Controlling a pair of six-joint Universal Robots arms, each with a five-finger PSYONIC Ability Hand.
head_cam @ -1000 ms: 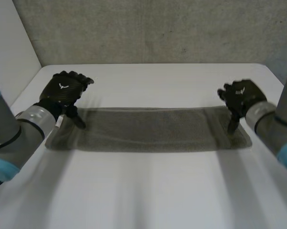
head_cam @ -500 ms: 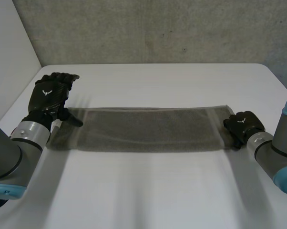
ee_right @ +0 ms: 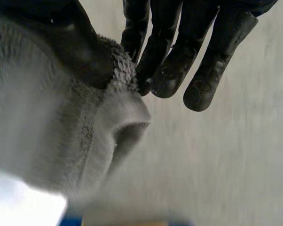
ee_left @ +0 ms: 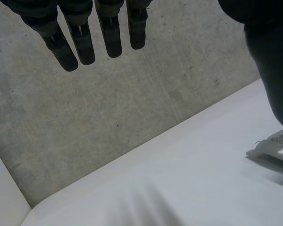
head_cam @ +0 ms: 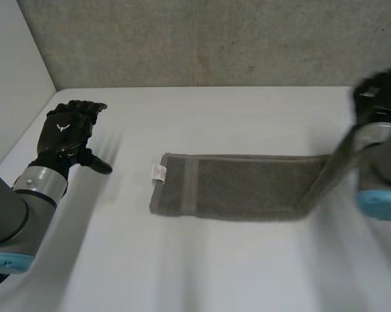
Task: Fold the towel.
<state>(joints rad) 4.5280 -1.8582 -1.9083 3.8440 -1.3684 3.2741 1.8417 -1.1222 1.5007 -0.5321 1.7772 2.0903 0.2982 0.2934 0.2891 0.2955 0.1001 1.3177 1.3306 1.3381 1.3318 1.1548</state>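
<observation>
Since half a second ago the right hand (head_cam: 376,97) has risen at the worktop's (head_cam: 215,273) far right, its fingers (ee_right: 162,61) and thumb pinching the grey towel's (head_cam: 247,185) end. The towel has slid right, and its free end, bearing a white label (head_cam: 158,173), now lies mid-worktop. The left hand (head_cam: 65,130) has stayed open; its fingers (ee_left: 111,37) are straight and hold nothing, well apart from the towel.

Grey towel (head_cam: 247,185): long narrow strip, flat on bench (head_cam: 202,266); white label (head_cam: 158,173) at left end; right end raised, pinched in right robot hand (head_cam: 377,97).
</observation>
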